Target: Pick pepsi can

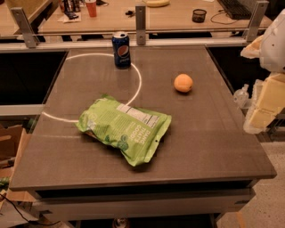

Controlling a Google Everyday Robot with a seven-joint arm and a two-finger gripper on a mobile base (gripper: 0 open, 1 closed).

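You have the pepsi can (121, 50) standing upright near the far edge of the table (213, 147), a little left of the middle, with its logo facing you and its silver top showing. Its base sits right at the white ring (138, 84) marked on the table top. Well to the can's right and nearer to you lies an orange (183, 83), apart from everything else. A green snack bag (124, 131) lies flat toward the middle of the table, its label side up, well apart from the can and overlapping the near part of the ring. Your hand (260, 107) hangs off the table's right edge, pale yellow and white, roughly level with the orange and far from the can; you cannot tell from here whether it is open or closed, and nothing is seen held in it. Behind the table, past a metal rail, a wooden desk (178, 18) carries a red cup (91, 7) and a small dark pot (199, 15).
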